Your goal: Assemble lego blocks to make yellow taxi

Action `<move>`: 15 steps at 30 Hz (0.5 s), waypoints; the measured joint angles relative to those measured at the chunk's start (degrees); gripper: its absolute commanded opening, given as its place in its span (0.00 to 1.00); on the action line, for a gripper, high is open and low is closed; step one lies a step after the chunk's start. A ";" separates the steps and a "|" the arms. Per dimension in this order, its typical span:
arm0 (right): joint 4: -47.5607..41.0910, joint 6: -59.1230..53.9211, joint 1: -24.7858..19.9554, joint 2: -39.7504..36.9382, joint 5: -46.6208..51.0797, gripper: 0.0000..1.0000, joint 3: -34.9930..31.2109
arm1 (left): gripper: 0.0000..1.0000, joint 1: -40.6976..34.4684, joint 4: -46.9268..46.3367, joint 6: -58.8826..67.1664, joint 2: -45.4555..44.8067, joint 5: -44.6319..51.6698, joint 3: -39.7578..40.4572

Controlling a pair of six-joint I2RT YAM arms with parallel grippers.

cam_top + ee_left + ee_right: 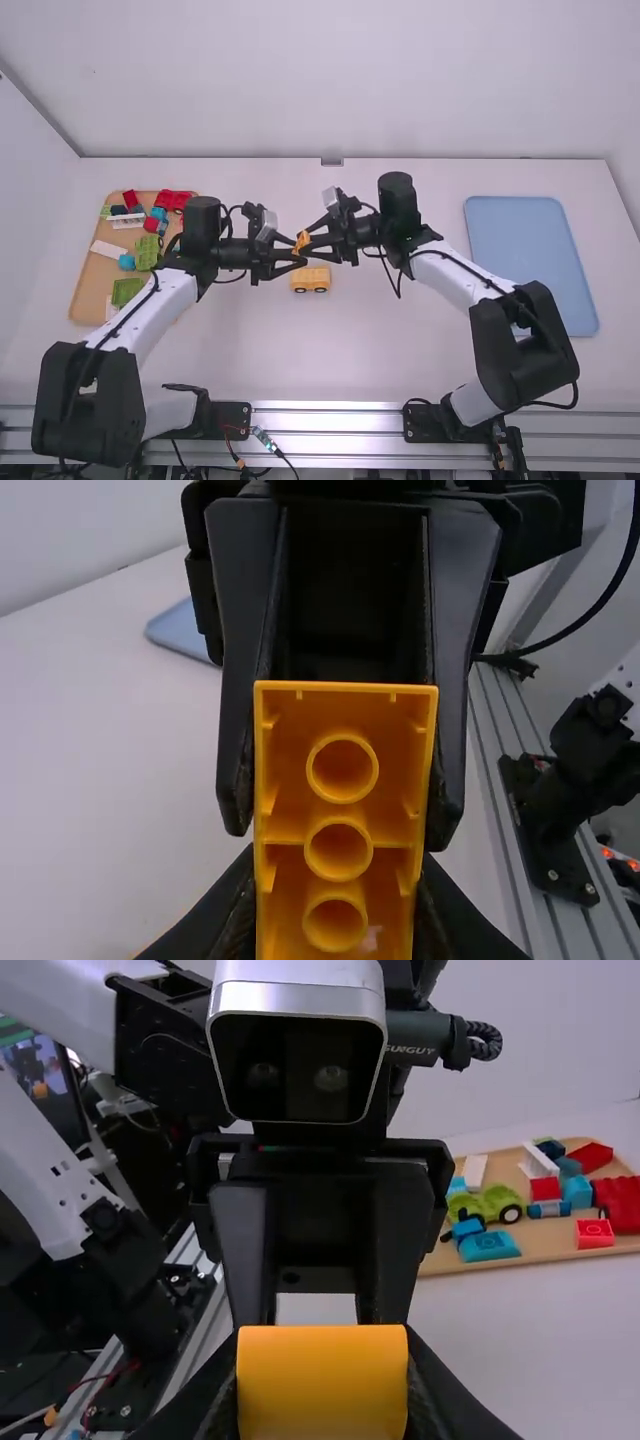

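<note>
1. While the left hand [298, 250] clamps one end of a yellow block [302, 241], the right hand [308, 240] clamps the other.
2. Near them, a yellow wheeled piece [310, 276] sits on the white surface [400, 350].
3. Off left lies a wooden tray [85, 290] of coloured blocks; well to the right, a blue tray [530, 250].

my left gripper [297, 251] and right gripper [309, 240] meet at the orange piece [301, 242], blocking the way across the middle. the yellow wheeled piece [311, 279] stands just on the near side. i could pass over the white table [330, 365] between my bases, or beyond both grippers.
</note>
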 measured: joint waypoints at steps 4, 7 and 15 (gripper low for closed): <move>0.28 1.40 -0.07 0.00 1.44 0.15 0.00 | 0.83 0.00 0.17 -1.66 0.00 -2.34 0.00; 0.31 3.02 -0.76 0.02 2.36 0.13 0.00 | 0.99 0.00 1.29 -2.47 0.00 -4.59 0.00; -2.78 9.14 -4.92 0.02 6.99 0.13 0.00 | 0.99 0.00 3.32 -2.84 -0.07 -12.13 0.00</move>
